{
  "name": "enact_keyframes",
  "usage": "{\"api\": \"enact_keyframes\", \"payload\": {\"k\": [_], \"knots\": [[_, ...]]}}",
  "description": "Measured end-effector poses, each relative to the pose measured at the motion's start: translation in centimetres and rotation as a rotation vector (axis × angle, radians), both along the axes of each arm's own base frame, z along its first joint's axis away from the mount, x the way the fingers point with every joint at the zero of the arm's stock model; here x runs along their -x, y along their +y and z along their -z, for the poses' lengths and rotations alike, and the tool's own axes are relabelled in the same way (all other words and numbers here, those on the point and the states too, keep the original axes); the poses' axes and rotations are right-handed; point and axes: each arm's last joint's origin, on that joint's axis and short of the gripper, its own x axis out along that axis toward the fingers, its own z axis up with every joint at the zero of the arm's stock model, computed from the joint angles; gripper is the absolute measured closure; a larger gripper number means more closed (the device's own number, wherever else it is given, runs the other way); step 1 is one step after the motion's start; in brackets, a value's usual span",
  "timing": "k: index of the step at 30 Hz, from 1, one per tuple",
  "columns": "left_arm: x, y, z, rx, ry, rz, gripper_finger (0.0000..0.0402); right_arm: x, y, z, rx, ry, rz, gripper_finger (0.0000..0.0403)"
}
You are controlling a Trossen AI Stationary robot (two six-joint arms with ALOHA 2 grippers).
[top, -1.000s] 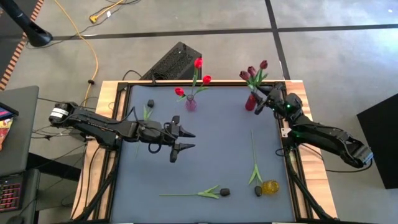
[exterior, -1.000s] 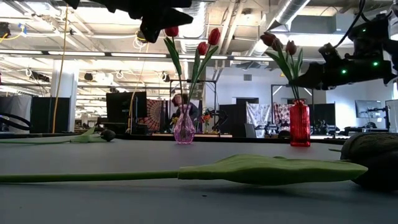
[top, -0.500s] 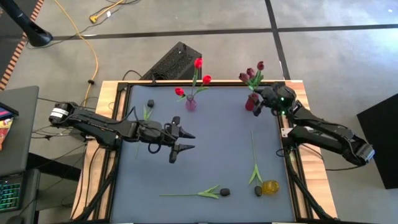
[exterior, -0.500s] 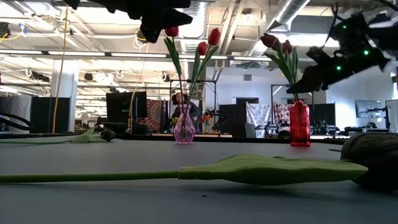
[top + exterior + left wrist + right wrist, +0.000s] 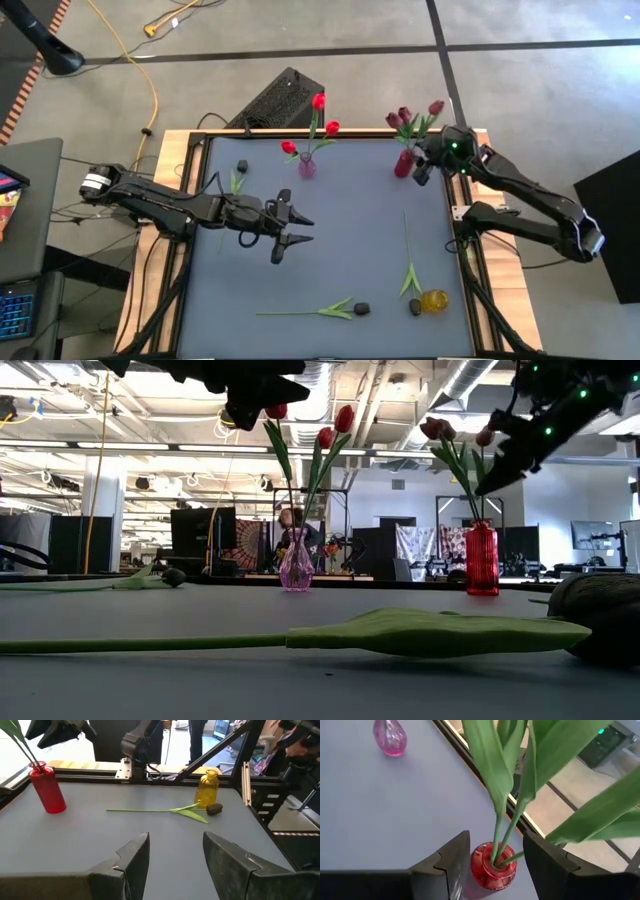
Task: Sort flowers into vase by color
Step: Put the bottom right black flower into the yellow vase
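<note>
Now the right gripper [image 5: 424, 166] hangs above the red vase [image 5: 403, 163].
Fingers parted, empty; its maroon flowers [image 5: 404, 117] stand inside, one head swung outward. Left gripper [image 5: 297, 229] stays open mid-table.

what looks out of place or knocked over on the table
The yellow vase stands upright near the table's right front corner, empty, while the pink vase and red vase stand upright holding tulips. Three black-headed flowers still lie flat on the mat, one right beside the yellow vase.
</note>
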Motion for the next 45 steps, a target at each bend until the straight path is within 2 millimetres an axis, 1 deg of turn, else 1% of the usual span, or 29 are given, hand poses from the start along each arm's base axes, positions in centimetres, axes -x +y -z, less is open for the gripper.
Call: {"api": "enact_keyframes", "payload": {"k": [5, 9, 11, 16, 20, 23, 27, 31, 35, 39, 45], "knots": [[0.1, -0.2, 0.4, 0.011, 0.041, 0.065, 0.0229, 0.2, 1.0, -2.2, -0.043, 0.046, -0.041, 0.0193], [0.3, -0.4, 0.8, 0.024, 0.09, 0.125, 0.0229, 0.3, 2.7, -3.6, -0.106, 0.119, -0.123, 0.0193], [0.4, -0.4, 0.9, 0.024, 0.105, 0.126, 0.0229, 0.2, 3.6, -4.2, -0.124, 0.142, -0.183, 0.0193], [0.4, -0.3, 1.0, 0.008, 0.117, 0.131, 0.0229, -0.3, 6.2, -5.2, -0.138, 0.189, -0.374, 0.0193], [0.4, -0.3, 1.0, 0.007, 0.116, 0.131, 0.0229, -0.9, 8.2, -5.4, -0.128, 0.21, -0.549, 0.0193], [0.4, -0.3, 1.0, 0.008, 0.116, 0.13, 0.0229, -1.8, 10.1, -5.1, -0.121, 0.248, -0.753, 0.0193], [0.4, -0.3, 1.0, 0.008, 0.116, 0.129, 0.0229, -3.6, 13.1, -4.3, -0.099, 0.324, -0.979, 0.0193], [0.4, -0.3, 1.0, 0.013, 0.116, 0.117, 0.0229, -5.2, 16.3, -2.6, -0.037, 0.476, -1.204, 0.0193], [0.4, -0.3, 1.0, 0.021, 0.116, 0.111, 0.0229, -6.8, 18.8, -0.3, 0.056, 0.653, -1.314, 0.0197], [0.4, -0.3, 1.0, 0.028, 0.117, 0.108, 0.0229, -8.4, 20.0, 2.4, 0.072, 0.826, -1.365, 0.0205], [0.4, -0.3, 1.0, 0.02, 0.116, 0.1, 0.0229, -10.2, 20.8, 6.3, 0.027, 1.048, -1.373, 0.0214]]}}
